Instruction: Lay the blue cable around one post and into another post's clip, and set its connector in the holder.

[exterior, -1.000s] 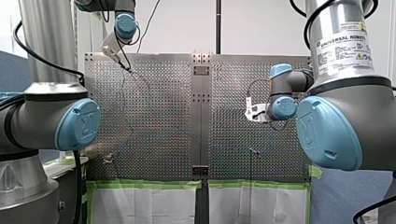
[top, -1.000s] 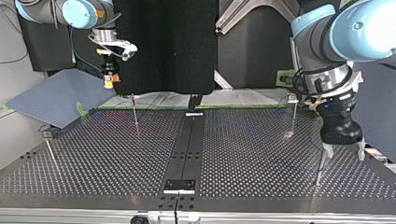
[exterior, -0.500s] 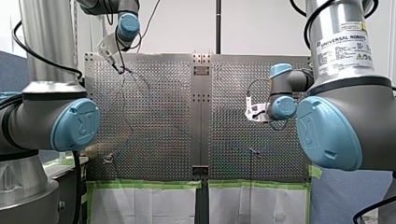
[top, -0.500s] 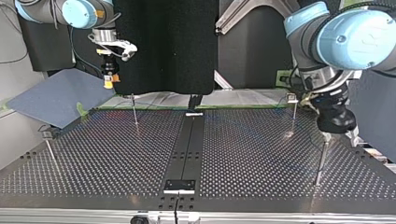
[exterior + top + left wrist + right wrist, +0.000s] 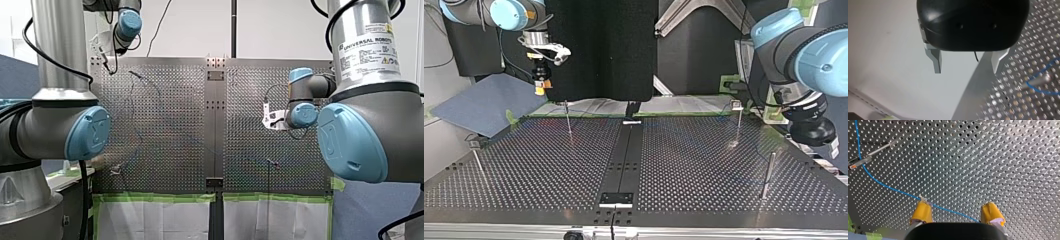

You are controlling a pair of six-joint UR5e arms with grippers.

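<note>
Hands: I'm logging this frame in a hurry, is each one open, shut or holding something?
My left hand: open, holding nothing.
My right hand: open, holding nothing; the blue cable runs across the perforated panel beyond it.

My left gripper [image 5: 966, 71] has a black body and two short metal fingers [image 5: 937, 61], set wide apart with nothing between them; one finger stands before a plain pale wall [image 5: 890, 50], the other over the edge of the perforated metal panel [image 5: 1023, 45]; beyond that finger, out past the gripper, a thin metal post [image 5: 1038, 81] lies blurred across the holes; the blue cable [image 5: 1045, 92] bends around the post's near end; cable and gripper are apart.
</note>
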